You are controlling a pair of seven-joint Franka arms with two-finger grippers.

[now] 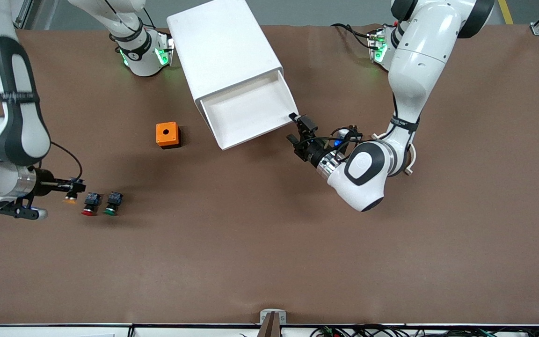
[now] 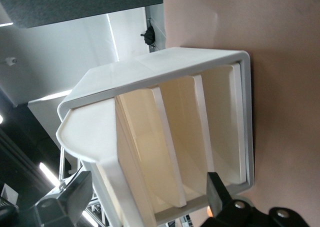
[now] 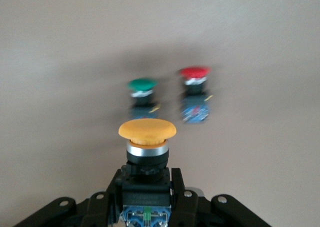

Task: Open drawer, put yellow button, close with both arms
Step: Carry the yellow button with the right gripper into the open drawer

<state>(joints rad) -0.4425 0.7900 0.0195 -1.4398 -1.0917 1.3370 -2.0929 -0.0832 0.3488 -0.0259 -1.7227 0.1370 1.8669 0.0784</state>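
Observation:
The white cabinet (image 1: 222, 51) lies on the table with one drawer (image 1: 251, 112) pulled out toward the front camera; the drawer holds nothing. My left gripper (image 1: 300, 130) is open at the drawer's front corner toward the left arm's end. In the left wrist view its fingers (image 2: 219, 189) stand wide apart around the drawer's front edge (image 2: 115, 167). My right gripper (image 1: 76, 187) is shut on the black body of the yellow button (image 3: 147, 129), held up above the table beside the red button. The yellow cap also shows in the front view (image 1: 70, 200).
The red-capped button (image 1: 91, 204) and the green-capped button (image 1: 112, 203) stand side by side next to my right gripper; both also show in the right wrist view, the red one (image 3: 195, 73) and the green one (image 3: 142, 84). A small orange box with a hole (image 1: 167, 134) sits between them and the cabinet.

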